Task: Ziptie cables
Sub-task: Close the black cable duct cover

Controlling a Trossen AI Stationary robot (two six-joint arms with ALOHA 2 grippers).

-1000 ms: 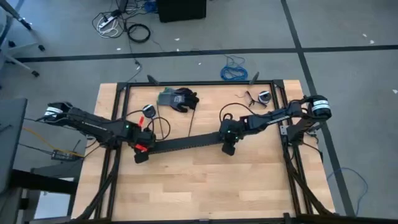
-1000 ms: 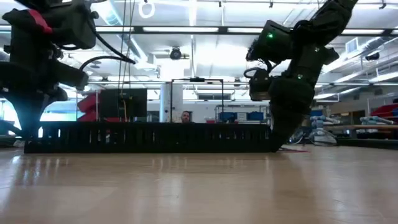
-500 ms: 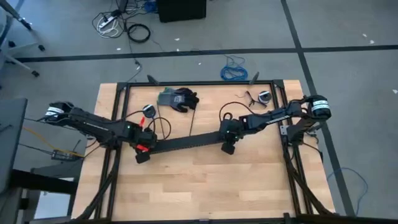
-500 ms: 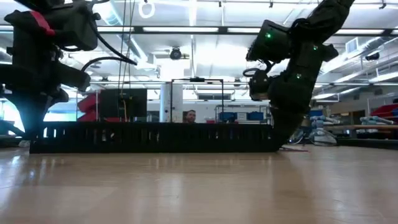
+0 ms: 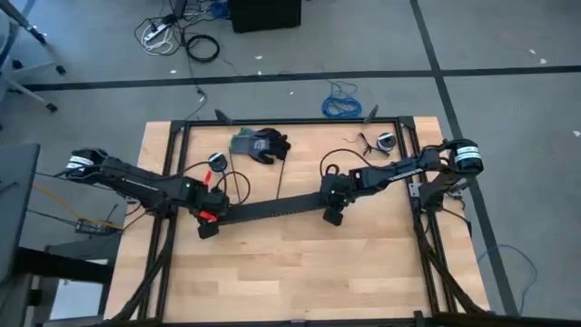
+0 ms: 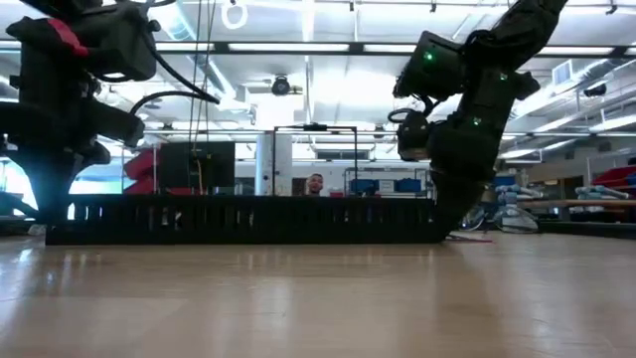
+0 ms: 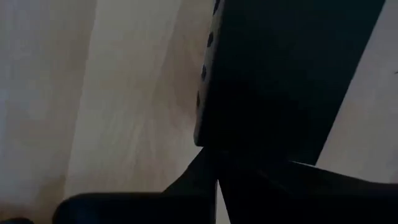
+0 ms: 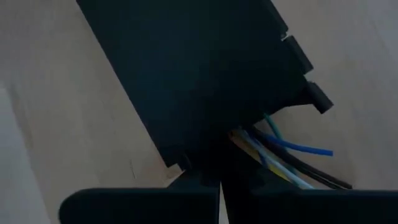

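A long black slotted strip (image 5: 272,209) lies across the middle of the table and rests on its long lower edge (image 6: 248,239). The cables (image 8: 280,152), thin blue, green, yellow and dark wires, stick out of the strip's right end. My left gripper (image 5: 207,227) is shut on the strip's left end. My right gripper (image 5: 332,216) is shut on the right end, next to where the wires come out. Inside the strip, the rest of the wires are hidden. My left gripper pinches the strip's left end (image 7: 249,149) between its two fingers, which come from above and point down across the strip. That end sits on the table. My right gripper pinches the strip's right end (image 8: 199,146) between its two fingers, from above and across the strip. The wires trail out beside the fingers; whether the fingers also touch them cannot be told. This end also sits on the table.
A black glove (image 5: 269,143) and a green item (image 5: 243,142) lie at the far edge, a small round object (image 5: 216,162) near the left arm, another (image 5: 385,141) at the far right. Black frame rails (image 5: 290,121) border the table. Bare wood (image 5: 290,272) lies toward the near edge.
My right gripper has tipped slightly over the strip's right end, still shut on it. The strip stays on the table between both grippers.
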